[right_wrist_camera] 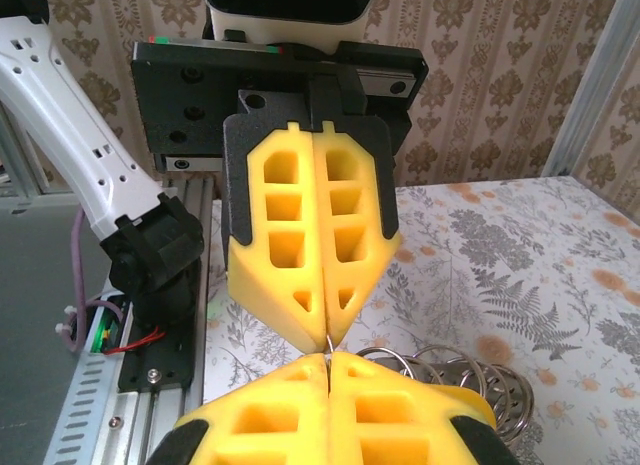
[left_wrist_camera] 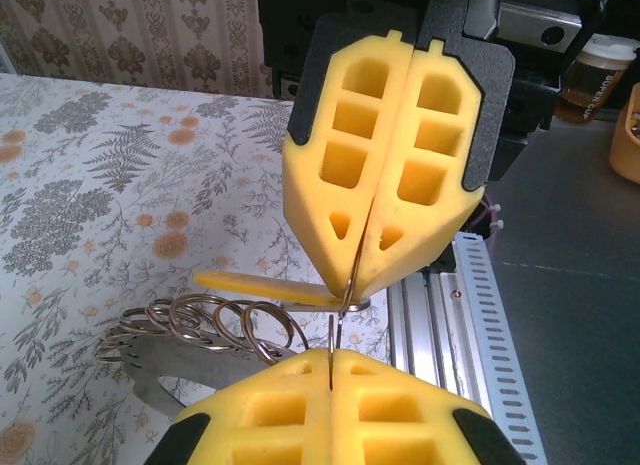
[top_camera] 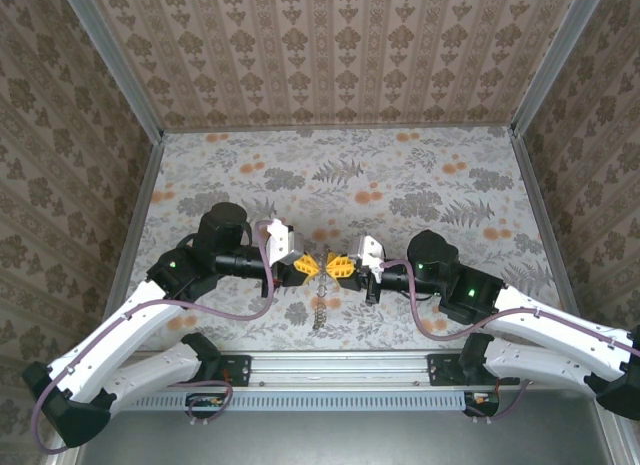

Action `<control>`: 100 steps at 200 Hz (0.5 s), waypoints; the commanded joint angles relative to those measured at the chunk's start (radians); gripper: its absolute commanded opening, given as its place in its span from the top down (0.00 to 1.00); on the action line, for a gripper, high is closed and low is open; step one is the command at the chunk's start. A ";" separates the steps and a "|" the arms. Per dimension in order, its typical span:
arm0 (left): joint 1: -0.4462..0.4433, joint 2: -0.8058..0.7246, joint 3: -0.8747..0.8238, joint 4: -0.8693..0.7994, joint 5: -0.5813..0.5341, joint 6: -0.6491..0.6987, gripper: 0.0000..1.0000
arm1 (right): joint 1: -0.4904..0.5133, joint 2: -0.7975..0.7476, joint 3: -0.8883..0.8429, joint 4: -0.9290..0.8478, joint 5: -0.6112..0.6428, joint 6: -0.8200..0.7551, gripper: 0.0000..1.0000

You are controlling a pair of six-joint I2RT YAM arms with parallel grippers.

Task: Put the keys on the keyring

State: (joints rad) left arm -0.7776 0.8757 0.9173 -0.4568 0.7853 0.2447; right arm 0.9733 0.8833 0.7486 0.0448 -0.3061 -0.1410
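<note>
My two grippers meet tip to tip over the table's near middle, the left gripper (top_camera: 312, 266) and the right gripper (top_camera: 337, 266) both shut. Each pinches a thin metal wire of the keyring (left_wrist_camera: 349, 285) in the small gap between them. In the left wrist view my own pads (left_wrist_camera: 331, 357) grip one wire strand and the right gripper (left_wrist_camera: 352, 283) grips another just above. A flat yellow-headed key (left_wrist_camera: 262, 288) and a chain of several silvery split rings (left_wrist_camera: 215, 323) hang beside the tips. The rings (right_wrist_camera: 470, 375) also show in the right wrist view, as a cluster of silvery loops at the lower right.
A flat grey metal piece (left_wrist_camera: 150, 370) lies under the rings. The aluminium rail (top_camera: 330, 367) carrying both arm bases runs along the near edge. The floral tablecloth (top_camera: 340, 175) stretches behind, bounded by patterned walls left, right and far.
</note>
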 commanded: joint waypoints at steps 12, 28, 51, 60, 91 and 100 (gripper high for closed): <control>-0.001 -0.015 0.010 0.040 0.012 0.020 1.00 | 0.007 -0.004 0.003 0.003 0.028 -0.020 1.00; -0.002 -0.017 0.010 0.039 0.012 0.019 1.00 | 0.008 0.001 0.007 0.005 0.024 -0.018 1.00; -0.001 -0.020 0.012 0.040 0.010 0.020 1.00 | 0.008 0.006 0.011 0.002 0.016 -0.020 1.00; -0.002 -0.018 0.010 0.039 0.011 0.021 1.00 | 0.009 0.007 0.011 0.000 0.009 -0.019 1.00; -0.001 -0.020 0.011 0.043 0.007 0.020 1.00 | 0.014 0.013 0.014 0.000 0.002 -0.019 1.00; -0.002 -0.020 0.009 0.042 0.006 0.019 1.00 | 0.015 0.014 0.015 0.001 0.002 -0.020 1.00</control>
State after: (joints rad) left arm -0.7776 0.8749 0.9173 -0.4587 0.7807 0.2447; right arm 0.9760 0.8886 0.7486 0.0456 -0.2977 -0.1513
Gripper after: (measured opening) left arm 0.054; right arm 0.062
